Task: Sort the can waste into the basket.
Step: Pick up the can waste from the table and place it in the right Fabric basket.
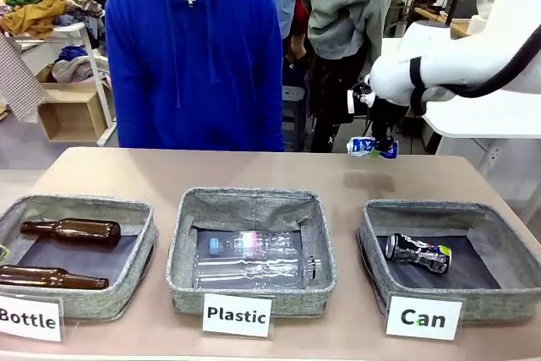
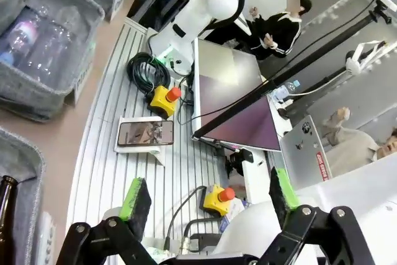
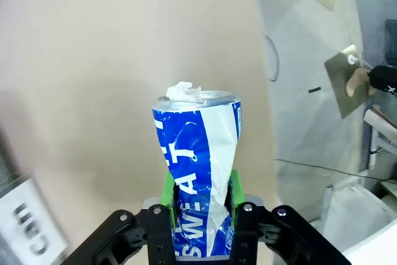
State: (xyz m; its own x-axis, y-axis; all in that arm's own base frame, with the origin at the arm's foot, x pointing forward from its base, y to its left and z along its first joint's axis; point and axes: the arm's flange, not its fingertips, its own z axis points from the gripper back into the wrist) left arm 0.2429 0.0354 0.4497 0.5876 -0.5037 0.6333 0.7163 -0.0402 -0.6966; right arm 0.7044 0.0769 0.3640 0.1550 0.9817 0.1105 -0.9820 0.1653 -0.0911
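**Blue can pinched, held above the far table edge**

Now I have the right gripper (image 1: pixel 378 143) clamped on the blue and white can (image 1: pixel 373 148), its green pads (image 3: pixel 166 185) squeezing the crushed waist, so the can hangs sideways and clear of the table (image 1: pixel 101 175). I judge that height lets it pass over the basket (image 1: pixel 494 213) carded "Can". The can sits between the jaws, beyond the basket's far rim; the black and silver can (image 1: pixel 418 253) lies inside. My left gripper (image 2: pixel 208 198) idles, jaws apart, holding nothing.
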